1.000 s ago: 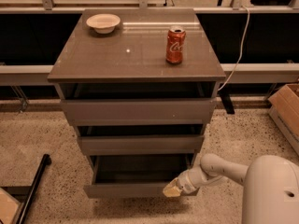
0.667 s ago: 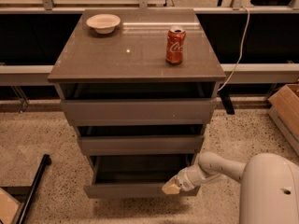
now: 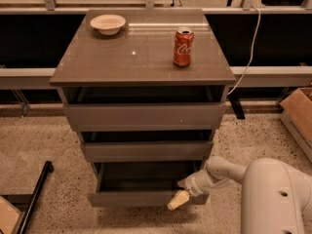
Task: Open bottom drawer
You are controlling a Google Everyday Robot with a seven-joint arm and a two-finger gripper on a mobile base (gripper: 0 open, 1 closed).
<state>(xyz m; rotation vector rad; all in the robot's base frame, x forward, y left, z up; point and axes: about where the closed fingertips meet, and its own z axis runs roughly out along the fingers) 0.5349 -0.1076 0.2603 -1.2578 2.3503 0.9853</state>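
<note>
The tool (image 3: 178, 199) sits low in the scene at the right end of the bottom drawer (image 3: 136, 199), its pale yellowish tip lying against the upper edge of that drawer's flat front; whether it is open or closed cannot be told from this view. Behind it a white arm (image 3: 222, 171) runs up and to the right into the robot's rounded white body (image 3: 275, 199), which fills the lower right corner. The bottom drawer is the lowest tier of the grey-brown cabinet (image 3: 72, 97) and stands pulled out partway, its front jutting forward of the tiers above and a dark cavity showing behind it. Above it come the middle drawer (image 3: 146, 150) and the taller top drawer (image 3: 144, 116), each with a shadowed gap over its front. On the tabletop (image 3: 122, 57) a red soda can (image 3: 183, 46) stands upright toward the right, and a pale shallow bowl (image 3: 107, 23) rests near the back left corner (the two well apart). A white cable (image 3: 249, 48) hangs down beside the cabinet's right side. On the speckled floor (image 3: 39, 145) a cardboard box (image 3: 298, 112) sits at the far right and a black pole (image 3: 35, 191) slants across the lower left.
</note>
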